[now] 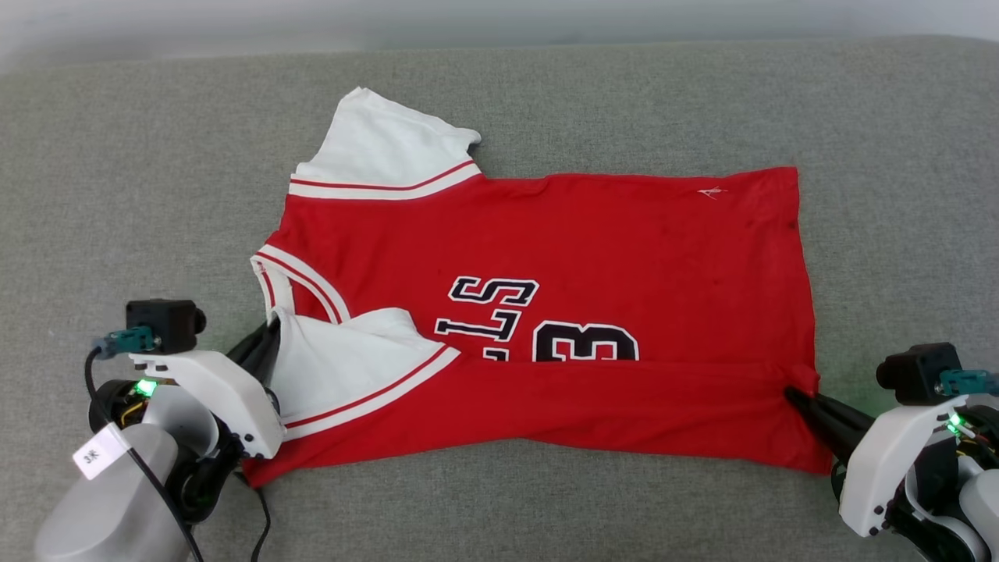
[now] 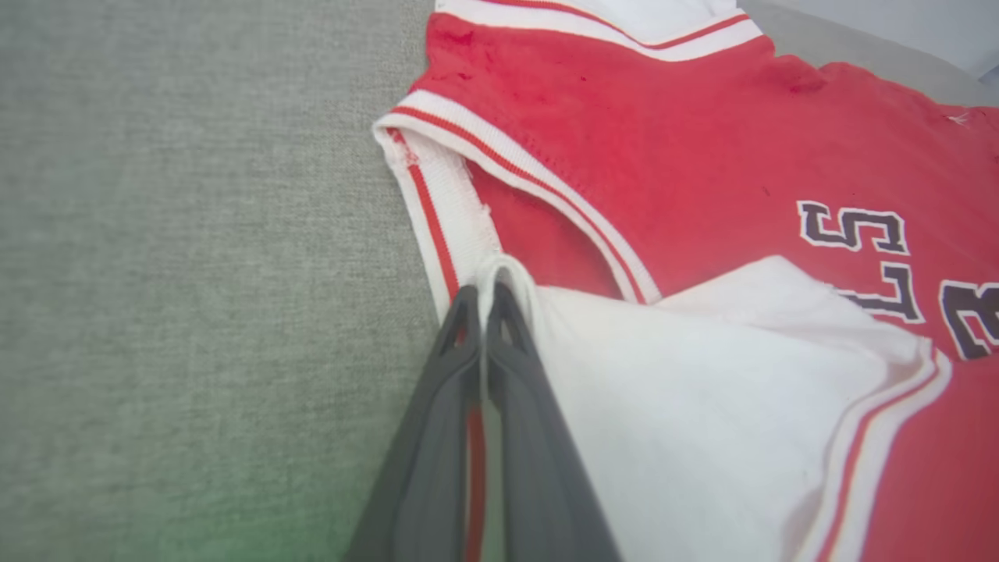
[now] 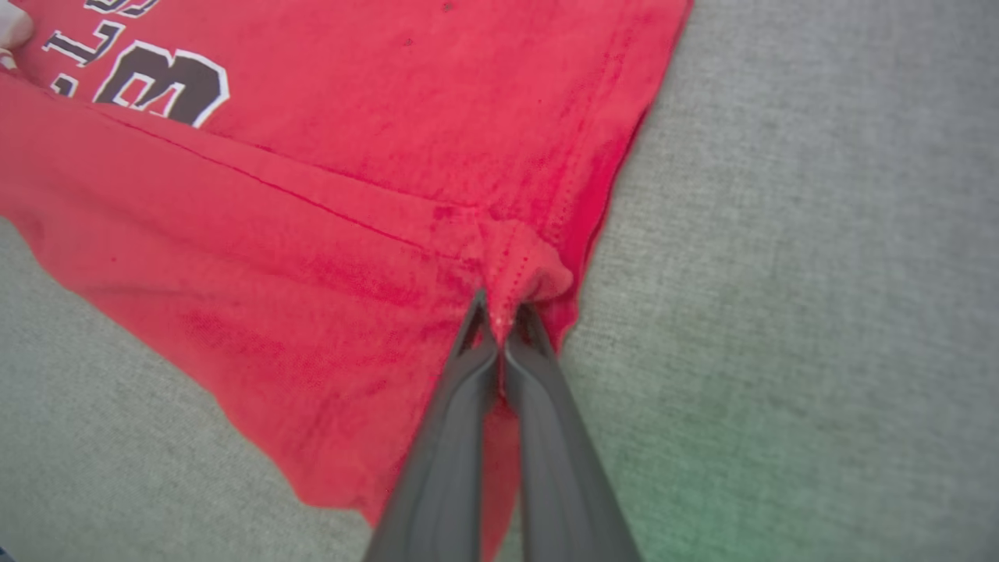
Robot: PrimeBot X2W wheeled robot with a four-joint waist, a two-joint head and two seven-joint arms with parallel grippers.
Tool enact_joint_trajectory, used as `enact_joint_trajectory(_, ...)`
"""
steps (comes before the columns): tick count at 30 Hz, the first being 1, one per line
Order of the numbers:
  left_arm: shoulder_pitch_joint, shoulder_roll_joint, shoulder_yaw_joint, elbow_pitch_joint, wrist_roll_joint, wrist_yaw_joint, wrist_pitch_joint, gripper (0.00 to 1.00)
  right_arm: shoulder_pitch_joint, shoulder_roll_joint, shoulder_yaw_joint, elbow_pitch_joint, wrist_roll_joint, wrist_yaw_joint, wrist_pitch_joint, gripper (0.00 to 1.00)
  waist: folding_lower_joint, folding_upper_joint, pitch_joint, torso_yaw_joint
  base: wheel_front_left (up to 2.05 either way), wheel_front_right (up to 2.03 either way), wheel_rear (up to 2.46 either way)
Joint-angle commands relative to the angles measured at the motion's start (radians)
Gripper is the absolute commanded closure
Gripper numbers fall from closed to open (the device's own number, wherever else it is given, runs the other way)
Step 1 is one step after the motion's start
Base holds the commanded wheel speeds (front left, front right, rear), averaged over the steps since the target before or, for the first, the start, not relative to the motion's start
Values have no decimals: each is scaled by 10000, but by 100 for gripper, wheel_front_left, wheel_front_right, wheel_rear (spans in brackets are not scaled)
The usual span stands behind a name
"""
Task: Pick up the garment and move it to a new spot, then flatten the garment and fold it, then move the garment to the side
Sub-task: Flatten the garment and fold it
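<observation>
Head view: spans jersey [image 1: 593, 250] lengthwise, collar [image 1: 269, 273] left, hem [image 1: 804, 257] right. Pinches jaws shut on sleeve [image 1: 343, 363] with left gripper [image 1: 269, 332], hem with right gripper [image 1: 792, 393].

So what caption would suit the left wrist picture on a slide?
Left gripper shut on the garment at its white sleeve, beside the striped collar.

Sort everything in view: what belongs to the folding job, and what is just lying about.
In the job: garment, near edge folded over; left gripper, shut on its white sleeve edge; right gripper, shut on its hem.
Just there: grey fabric surface under it.
</observation>
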State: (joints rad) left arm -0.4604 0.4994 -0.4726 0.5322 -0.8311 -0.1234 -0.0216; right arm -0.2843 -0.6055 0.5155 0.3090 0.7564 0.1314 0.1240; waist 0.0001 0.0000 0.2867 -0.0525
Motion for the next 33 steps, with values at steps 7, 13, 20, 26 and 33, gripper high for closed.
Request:
enact_joint_trajectory(7, -365, -196, -550, 756, -115, -56, -376, 100, -295, 149, 339, 558, 352, -17, -185, 100, -1, 0, -145, 75, 0, 0, 0)
enact_joint_trajectory(13, -680, 303, -955, 715, -74, -57, -563, 0, 79, -27, -57, 197, 513, -15, -679, 0, -1, 0, -771, 310, 0, 0, 0)
enact_joint_trajectory(20, -1103, 1287, -1706, -491, -227, -59, 1162, 0, 582, -178, -835, -530, 214, -14, -492, 0, -1, 0, -1252, 521, 0, 0, 0)
enact_joint_trajectory(26, -1580, 2135, -2451, -1927, -1168, -5, 4670, 0, 978, -1, -1411, -1121, -220, -14, 17, 0, -1, 0, -1469, 597, 0, 0, 0)
enact_joint_trajectory(33, -1772, 2404, -3047, -2659, -1460, 272, 6933, 0, 1171, 199, -1692, -1438, -422, -14, 402, 0, -1, 0, -1482, 514, 0, 0, 0)
